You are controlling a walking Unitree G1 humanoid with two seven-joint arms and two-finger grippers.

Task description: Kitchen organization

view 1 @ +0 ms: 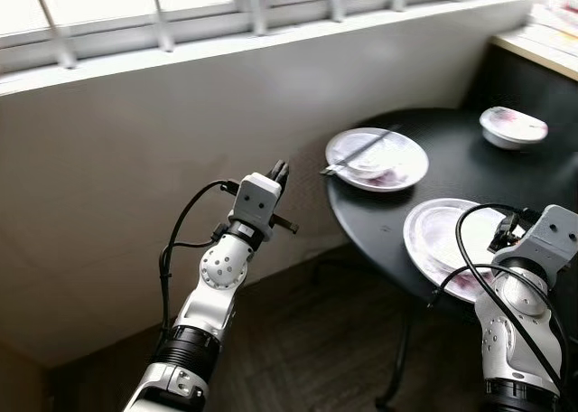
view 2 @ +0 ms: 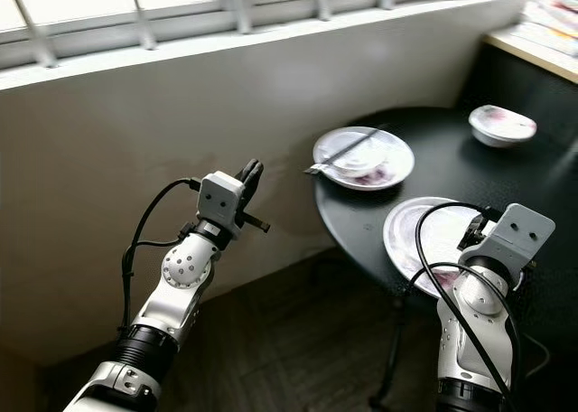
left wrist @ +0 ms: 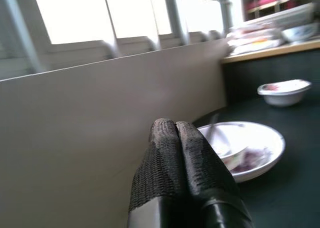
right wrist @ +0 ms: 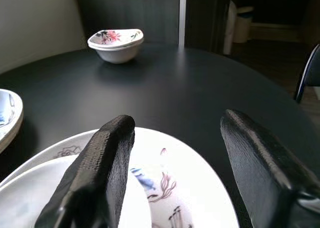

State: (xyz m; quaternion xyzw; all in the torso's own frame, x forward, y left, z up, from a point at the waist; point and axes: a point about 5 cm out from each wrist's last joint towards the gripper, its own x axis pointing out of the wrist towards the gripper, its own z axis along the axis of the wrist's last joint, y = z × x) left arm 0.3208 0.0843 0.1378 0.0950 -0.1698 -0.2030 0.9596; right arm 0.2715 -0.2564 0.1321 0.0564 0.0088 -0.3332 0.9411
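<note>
A round black surface (view 1: 470, 173) stands near a pale wall under a row of windows. Three pieces of dishware rest on it. The far plate (view 1: 377, 157) lies close to the wall side of the surface, and it carries a smaller white dish and a utensil (view 1: 357, 153) that lies across it, with a reddish flower pattern beside. The near plate (view 1: 449, 240) lies at the edge of the surface closest to the robot, and another white dish sits inside it; it also shows a reddish painted pattern on its rim. A small bowl (view 1: 513, 126) with a pink flower pattern stands further back, well apart from both plates.

The left pincer (view 1: 279, 173) is raised in the air in front of the wall, to the left of the surface and not touching anything. Its two black fingers (left wrist: 170, 158) are pressed together, with nothing between them, and they point toward the wall, to the left of the far plate.

The right pincer (right wrist: 172, 153) hangs just above the near plate. Its fingers (right wrist: 100, 168) are wide apart and they hold nothing; the painted rim of the plate shows between them, and the small bowl stands beyond on the dark surface.
</note>
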